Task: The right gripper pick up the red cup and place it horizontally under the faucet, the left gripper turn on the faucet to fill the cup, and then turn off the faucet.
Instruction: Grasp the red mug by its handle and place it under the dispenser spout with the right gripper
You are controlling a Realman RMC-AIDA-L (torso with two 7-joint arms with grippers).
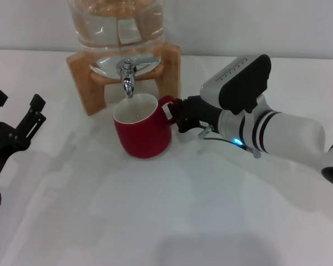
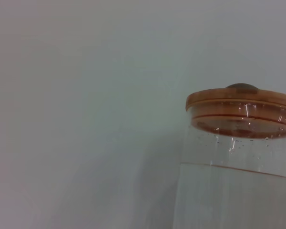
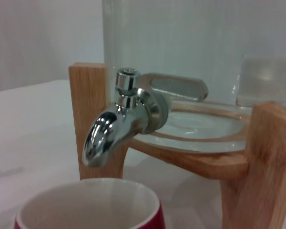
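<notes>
The white worktop (image 1: pixel 172 221) carries a glass water jar (image 1: pixel 117 27) on a wooden stand (image 1: pixel 169 69) at the far side. The right gripper (image 1: pixel 176 117) is closed on the handle of the red cup (image 1: pixel 142 132), which is held tilted a little to the left directly below the faucet (image 1: pixel 127 76). The left gripper (image 1: pixel 19 119) rests open at the near left, well apart.

Bright, even light – soft grey shadows on white table (image 1: pixel 155 221). Glare spots on faucet (image 3: pixel 114 129). Red cup (image 3: pixel 90 205) rim blurred in right wrist view.
</notes>
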